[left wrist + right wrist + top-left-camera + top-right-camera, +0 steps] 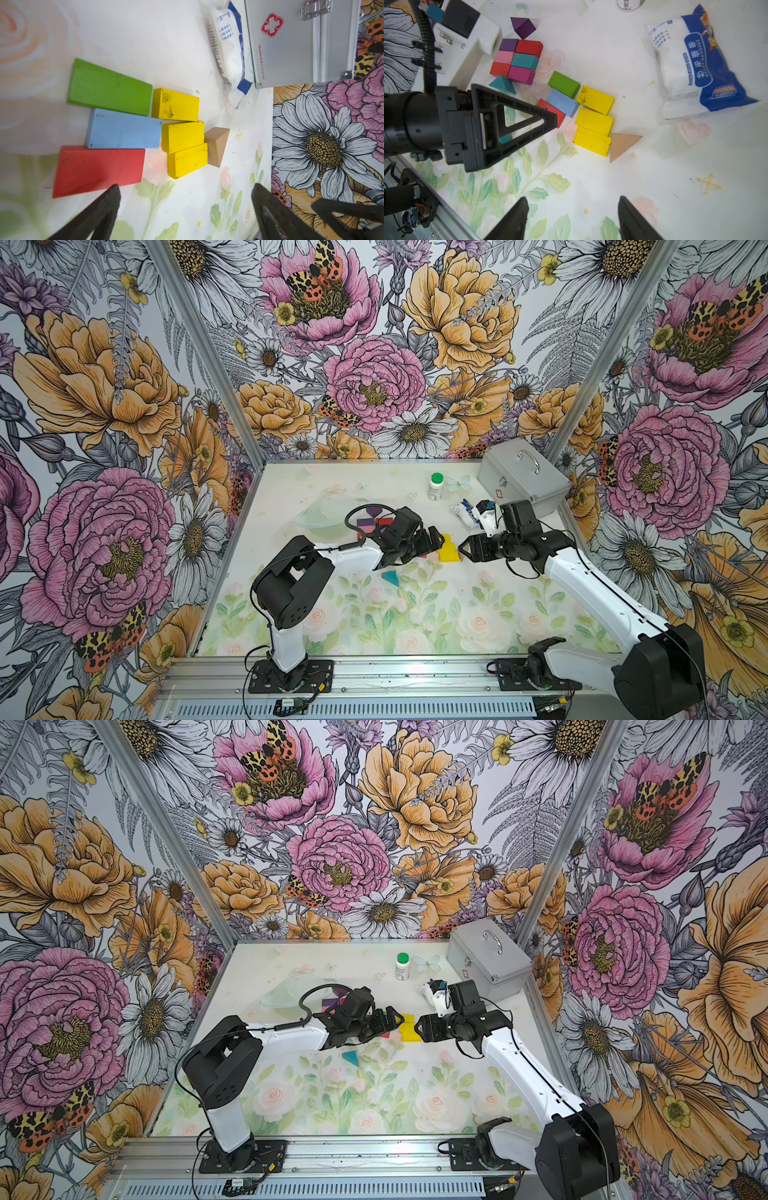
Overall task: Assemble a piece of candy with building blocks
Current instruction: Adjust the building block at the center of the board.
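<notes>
Closest to my lens, the right gripper [573, 199] is hanging low over the table [612, 52] with its jaws apart and nothing between them, pointing toward the blocks. I'm seeing three yellow blocks [593, 121] lying flat, long sides touching, with a tan triangle [623, 145] lying against the end one. Just beside the yellows, a green block [563, 84], a blue block [562, 101] and a red block [552, 112] are lying long side to long side, each one shifted a little along its neighbour. Beyond those, a cluster [524, 61] of six small blocks is sitting packed in two columns: purple, pink and red next to red, teal and magenta. A purple triangle [522, 27] is lying just beside one end of it and a teal triangle [502, 84] is sitting at the other. A second teal triangle [390, 577] is lying alone, nearer the arm bases. The left gripper [186, 189] is hovering with its jaws spread wide and empty, one fingertip just beside the red block; I cannot tell whether it is touching. In both top views the two grippers are facing each other across the yellows. Farther out, a packet [695, 68] is lying near the yellows and just beside a metal case [521, 479] in the far right corner. A bottle [435, 486] is standing upright to the left of the case.
</notes>
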{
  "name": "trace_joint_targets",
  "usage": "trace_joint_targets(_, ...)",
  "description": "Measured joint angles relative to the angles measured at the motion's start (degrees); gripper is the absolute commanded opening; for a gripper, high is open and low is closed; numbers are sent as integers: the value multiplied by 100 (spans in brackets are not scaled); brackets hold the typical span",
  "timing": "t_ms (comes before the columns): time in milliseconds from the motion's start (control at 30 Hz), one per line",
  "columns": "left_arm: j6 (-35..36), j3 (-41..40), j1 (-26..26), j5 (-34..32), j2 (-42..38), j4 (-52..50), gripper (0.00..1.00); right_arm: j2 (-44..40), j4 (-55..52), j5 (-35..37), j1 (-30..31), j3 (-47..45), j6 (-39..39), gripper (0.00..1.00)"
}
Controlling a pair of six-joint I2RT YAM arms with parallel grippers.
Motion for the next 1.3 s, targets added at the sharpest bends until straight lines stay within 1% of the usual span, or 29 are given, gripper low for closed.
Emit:
trace_joint_targets(167,682,1436,291,225,461,-879,97,-4,0,7,-24,-2,2,69)
trace_joint_targets(300,1150,2347,472,409,1034,-1510,96,-92,2,50,-24,-61,2,69)
trace_joint_targets(467,1550,3036,557,529,1775,-2179,96,-114,0,92,-61,-76,2,69)
trace_joint_targets(600,1725,3287,555,612,2129,-2518,96,-114,0,96,-98,-76,2,69)
trace_joint_targets(767,1873,3532,522,715,2245,-2623,96,-114,0,96,-111,-76,0,69)
trace_joint_targets(1300,2015,3560,402,776,2306,-2669,96,-114,0,114,-175,-79,0,69)
